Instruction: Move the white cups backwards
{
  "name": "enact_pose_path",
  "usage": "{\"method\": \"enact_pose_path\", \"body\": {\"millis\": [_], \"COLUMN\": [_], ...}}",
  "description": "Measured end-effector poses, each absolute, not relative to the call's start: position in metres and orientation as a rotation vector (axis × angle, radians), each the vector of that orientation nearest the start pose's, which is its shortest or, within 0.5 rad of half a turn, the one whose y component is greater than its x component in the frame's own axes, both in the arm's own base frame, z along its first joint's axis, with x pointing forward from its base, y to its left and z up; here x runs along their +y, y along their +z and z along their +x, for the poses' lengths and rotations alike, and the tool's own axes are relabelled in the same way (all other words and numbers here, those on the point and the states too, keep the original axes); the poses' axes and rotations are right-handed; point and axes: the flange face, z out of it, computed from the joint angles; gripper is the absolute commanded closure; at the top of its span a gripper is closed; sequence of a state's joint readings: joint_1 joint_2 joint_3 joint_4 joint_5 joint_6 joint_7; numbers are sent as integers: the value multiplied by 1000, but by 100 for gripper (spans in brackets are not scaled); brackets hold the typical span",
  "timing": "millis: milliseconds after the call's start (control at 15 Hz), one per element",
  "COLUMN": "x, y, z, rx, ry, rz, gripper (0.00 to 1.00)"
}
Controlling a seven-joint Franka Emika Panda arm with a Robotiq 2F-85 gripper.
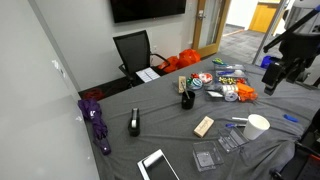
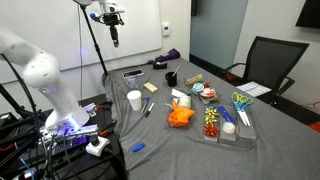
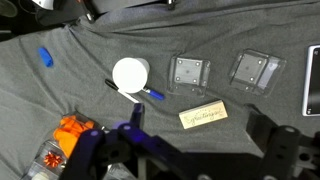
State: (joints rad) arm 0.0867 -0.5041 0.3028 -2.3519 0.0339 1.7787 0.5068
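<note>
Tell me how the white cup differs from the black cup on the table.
The white cup is pale, the black cup dark. The white cup stands near the edge of the grey cloth, the black cup nearer its middle. Both stand upright.

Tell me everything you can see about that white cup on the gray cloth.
The white cup is plain and round, with no handle showing and a smooth look, perhaps paper or plastic. It stands upright with its mouth open upward, and in the wrist view it looks empty. It sits on the gray cloth, near the table's edge in both exterior views. A blue pen lies close against its base, possibly touching it. Nothing else touches it, and nothing holds it.
</note>
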Motion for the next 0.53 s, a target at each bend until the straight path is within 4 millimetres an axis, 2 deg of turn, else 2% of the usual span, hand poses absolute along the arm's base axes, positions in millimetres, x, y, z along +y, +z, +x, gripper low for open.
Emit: {"method": "enact_pose_path", "body": {"millis": [267,533], "x": [129,103], "y": [498,472], "z": [377,382], "rx": [247,252], "ry": [15,15], "rz": [-3173,-3079], "gripper": [0,0]}}
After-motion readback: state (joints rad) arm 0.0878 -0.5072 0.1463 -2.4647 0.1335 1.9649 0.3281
